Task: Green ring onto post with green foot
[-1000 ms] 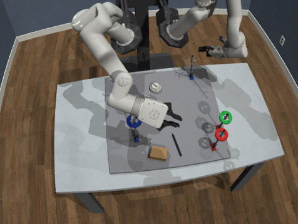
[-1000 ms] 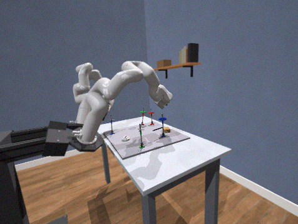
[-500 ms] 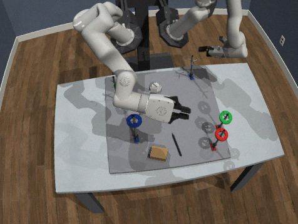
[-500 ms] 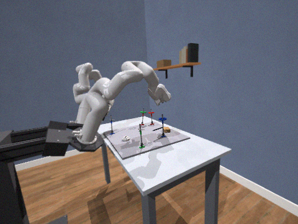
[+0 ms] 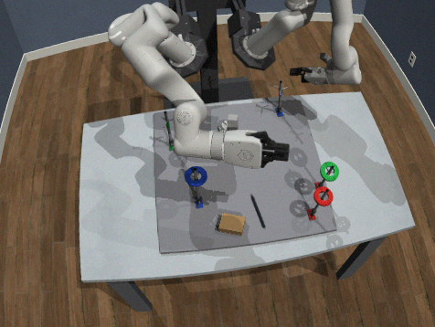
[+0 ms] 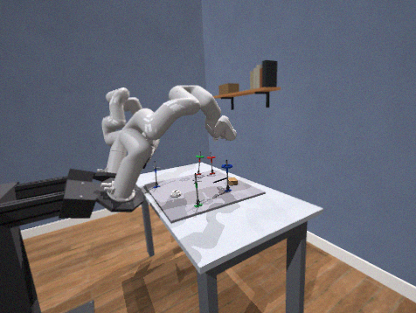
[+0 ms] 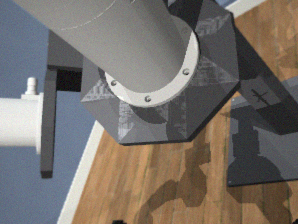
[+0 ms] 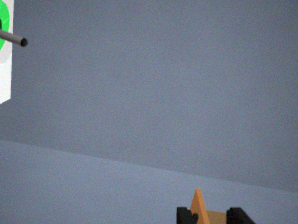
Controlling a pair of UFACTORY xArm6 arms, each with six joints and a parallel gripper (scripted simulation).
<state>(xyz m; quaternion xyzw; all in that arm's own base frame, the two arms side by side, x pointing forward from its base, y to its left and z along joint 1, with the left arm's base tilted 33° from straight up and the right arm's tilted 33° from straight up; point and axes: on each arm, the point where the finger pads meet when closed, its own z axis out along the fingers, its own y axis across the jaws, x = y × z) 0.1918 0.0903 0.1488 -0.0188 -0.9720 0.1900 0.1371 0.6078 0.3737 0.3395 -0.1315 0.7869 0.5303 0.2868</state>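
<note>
Here's the green ring [image 5: 323,174] [image 6: 197,156] [image 8: 4,17], up on a red-footed post [image 5: 323,181] [image 6: 199,166]! The right claw [image 5: 280,152] [image 8: 210,216] hovers over the bench [image 5: 114,256] [image 6: 253,232], seemingly level, fingers slightly parted, grasping nothing; the left claw [image 5: 301,74] [image 7: 207,222] is wide open.

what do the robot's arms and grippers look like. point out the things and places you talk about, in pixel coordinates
Both arms are glossy off-white with smooth rounded tube-like links. The right arm [image 5: 157,73] carries a round emblem at one joint and another marking on its wrist housing. Its gripper [image 5: 284,152] has black fingers; the left gripper [image 5: 297,75] is white-bodied with black fingers too. Both arms have dark, angular base plates.
</note>
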